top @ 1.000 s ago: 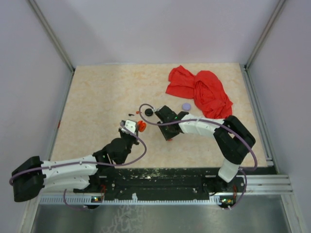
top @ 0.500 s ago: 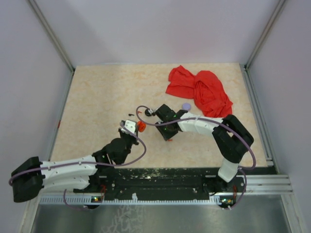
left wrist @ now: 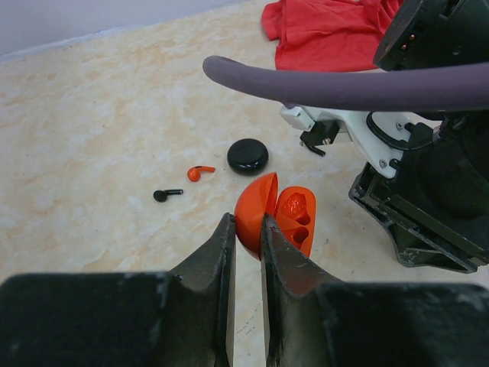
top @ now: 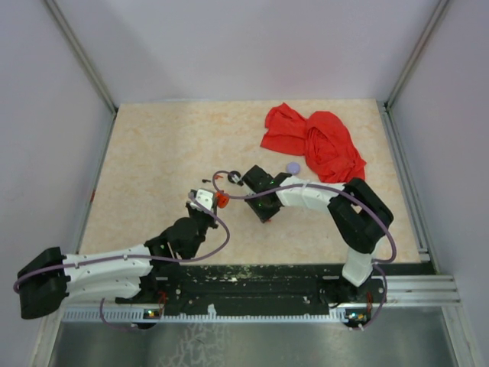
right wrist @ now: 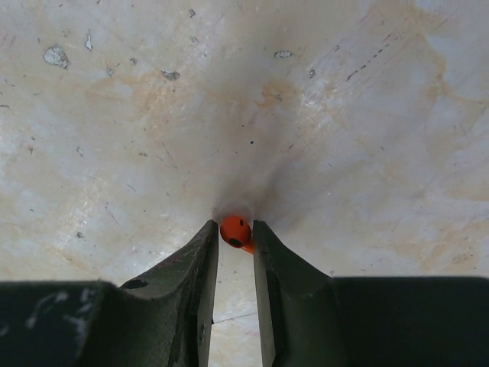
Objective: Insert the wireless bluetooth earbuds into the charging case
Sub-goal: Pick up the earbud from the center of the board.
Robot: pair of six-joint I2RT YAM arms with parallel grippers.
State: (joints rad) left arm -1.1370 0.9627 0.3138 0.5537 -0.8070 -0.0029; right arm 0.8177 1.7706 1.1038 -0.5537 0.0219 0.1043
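Note:
The charging case (left wrist: 294, 218) is an orange-red clamshell standing open, with two sockets showing inside. My left gripper (left wrist: 246, 223) is shut on its lid, well above the table; from above the case (top: 222, 199) is a red spot at that gripper's tip. My right gripper (right wrist: 236, 229) points down at the table, its fingertips pinching the round head of an orange earbud (right wrist: 235, 231) that rests on the surface. In the left wrist view another orange earbud (left wrist: 200, 172) and a black earbud (left wrist: 166, 195) lie loose on the table.
A round black puck (left wrist: 247, 156) lies shut just right of the loose earbuds. A crumpled red cloth (top: 313, 145) covers the back right, with a lavender disc (top: 293, 167) at its near edge. The right arm's purple cable (left wrist: 344, 84) loops over the middle.
The right gripper has shifted a little to the left and its jaws have narrowed onto the orange earbud. The left arm and the case have stayed put.

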